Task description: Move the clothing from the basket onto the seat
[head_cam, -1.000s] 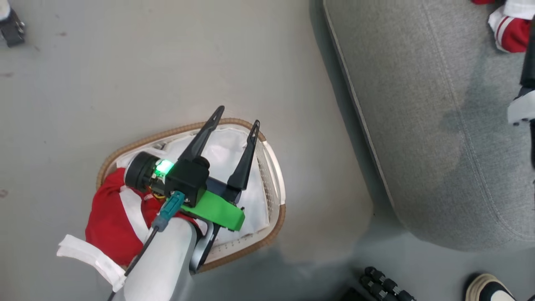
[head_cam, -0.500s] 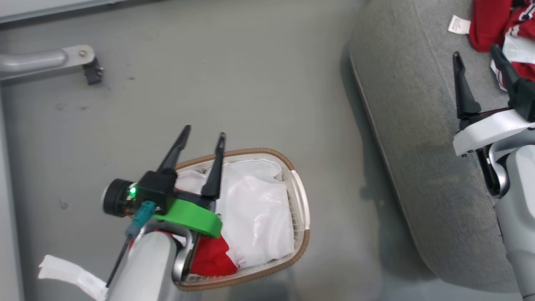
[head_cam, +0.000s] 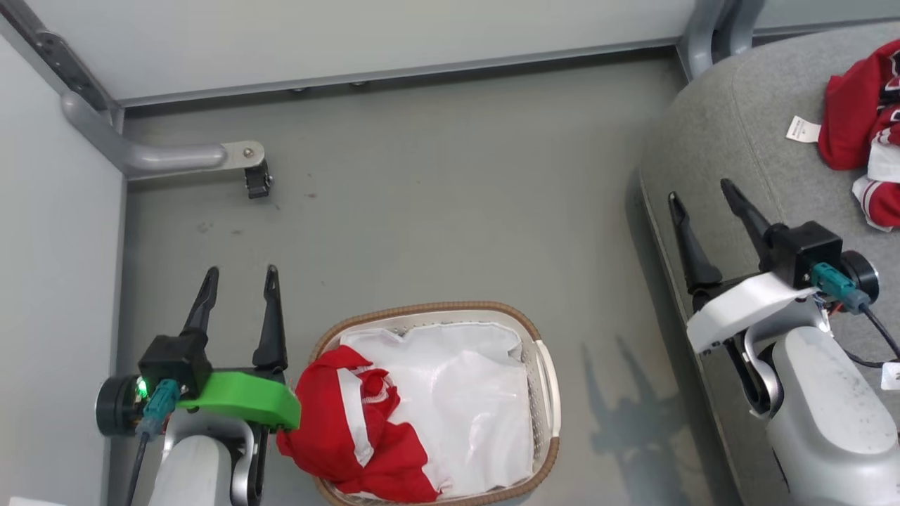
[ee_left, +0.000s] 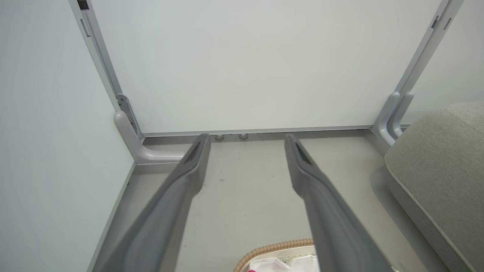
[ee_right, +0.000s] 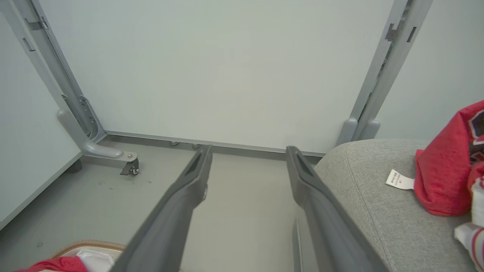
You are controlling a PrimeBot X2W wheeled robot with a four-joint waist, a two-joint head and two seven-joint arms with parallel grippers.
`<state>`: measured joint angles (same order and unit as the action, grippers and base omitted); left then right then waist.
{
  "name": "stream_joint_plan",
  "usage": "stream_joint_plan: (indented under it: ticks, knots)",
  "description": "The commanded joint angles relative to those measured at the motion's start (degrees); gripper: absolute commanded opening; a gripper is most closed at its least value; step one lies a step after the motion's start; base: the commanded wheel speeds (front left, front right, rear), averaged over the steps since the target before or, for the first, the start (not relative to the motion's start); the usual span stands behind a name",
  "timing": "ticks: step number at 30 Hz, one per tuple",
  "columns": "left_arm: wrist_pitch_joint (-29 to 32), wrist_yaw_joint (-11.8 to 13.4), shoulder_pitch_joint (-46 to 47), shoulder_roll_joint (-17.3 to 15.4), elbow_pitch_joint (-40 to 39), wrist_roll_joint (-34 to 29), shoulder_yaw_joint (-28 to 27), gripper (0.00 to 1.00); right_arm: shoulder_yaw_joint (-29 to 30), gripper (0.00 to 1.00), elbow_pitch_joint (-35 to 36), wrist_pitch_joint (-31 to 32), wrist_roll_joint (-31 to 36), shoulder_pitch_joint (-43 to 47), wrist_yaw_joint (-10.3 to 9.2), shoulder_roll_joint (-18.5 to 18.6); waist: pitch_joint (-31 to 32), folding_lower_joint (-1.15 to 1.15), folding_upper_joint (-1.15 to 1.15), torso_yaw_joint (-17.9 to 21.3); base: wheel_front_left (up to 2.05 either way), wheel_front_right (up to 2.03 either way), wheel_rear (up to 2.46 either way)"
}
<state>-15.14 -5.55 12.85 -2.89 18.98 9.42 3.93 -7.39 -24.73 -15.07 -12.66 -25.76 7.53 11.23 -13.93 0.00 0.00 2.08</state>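
Note:
The oval white basket (head_cam: 543,372) with its brown woven rim stands on the floor at the bottom middle of the head view. A red garment with white stripes (head_cam: 351,429) spills over its left end, on the white liner (head_cam: 464,393). More red clothing (head_cam: 861,119) with a white tag (head_cam: 801,129) lies on the grey seat (head_cam: 759,140) at the upper right, also in the right wrist view (ee_right: 442,173). My left gripper (head_cam: 239,275) hangs open and empty left of the basket. Over the seat's left edge my right gripper (head_cam: 703,193) is open and empty too.
White partition walls (head_cam: 351,35) on grey metal frames close off the back and left. A grey frame foot with a small caster (head_cam: 256,179) juts onto the floor at upper left. Bare grey floor (head_cam: 457,204) lies between basket, wall and seat.
The head camera has swung up and back, bringing the wall into view. My left gripper has come off the basket to its left side, empty. The right gripper has drawn back from the clothing.

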Motion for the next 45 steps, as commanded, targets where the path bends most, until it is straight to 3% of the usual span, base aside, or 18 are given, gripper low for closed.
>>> stream_joint_plan:
  ticks: [1, 17, 28, 36, 45]
  knots:
    - [0.0, -0.2, -1.7, 0.0, 0.5, -0.7, -0.9, 1.00, 0.0, 1.00, 0.0, -0.1, -0.6, 1.6, -0.08, 0.0, 3.7, 0.00, 0.00, -2.4, 0.00, 0.00, 0.00]
    - [0.0, 0.4, -11.1, 0.0, 0.4, -0.5, -4.4, 1.00, -0.3, 1.00, 1.4, -0.1, -0.9, 13.4, -0.08, -4.6, 12.1, 0.00, 0.00, -1.0, 0.00, 0.00, 0.00]
    - [0.0, 0.8, -13.7, 0.0, -0.9, 0.5, -3.5, 1.00, 0.0, 1.00, 2.3, -0.1, -0.8, 15.9, -0.08, -5.4, 12.3, 0.00, 0.00, -0.3, 0.00, 0.00, 0.00]
    - [0.0, 0.4, -10.2, -0.1, -0.2, 1.5, 0.8, 1.00, -0.3, 1.00, 4.1, -0.1, -0.5, 12.7, -0.08, -5.6, 7.4, 0.00, 0.00, 0.6, 0.00, 0.00, 0.00]
    - [0.0, 1.2, -2.9, -0.1, 5.4, 2.6, 4.9, 1.00, -2.3, 1.00, 6.4, -0.1, -0.8, 7.1, -0.08, -5.9, -3.8, 0.00, 0.00, 3.6, 0.00, 0.00, 0.00]
